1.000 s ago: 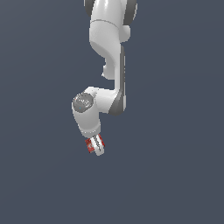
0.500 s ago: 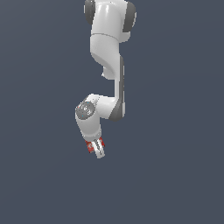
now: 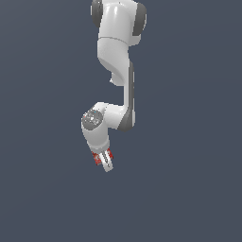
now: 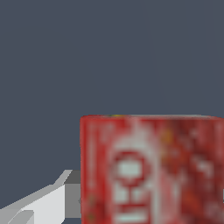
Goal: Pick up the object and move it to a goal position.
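Low in the centre of the exterior frame, the white gripper (image 3: 106, 163) has its jaws clamped on the small flat red rectangular box with white label markings (image 3: 99, 158). The box sits directly between them, filling the lower right of the wrist frame (image 4: 148, 168). No goal marker is visible.

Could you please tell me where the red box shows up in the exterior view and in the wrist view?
Exterior view: the red box is a small red patch between the fingers of the gripper, below the picture's centre.
Wrist view: the box fills the lower right of the picture, its white label facing the camera.
Shared landmark: the white finger beside the box.
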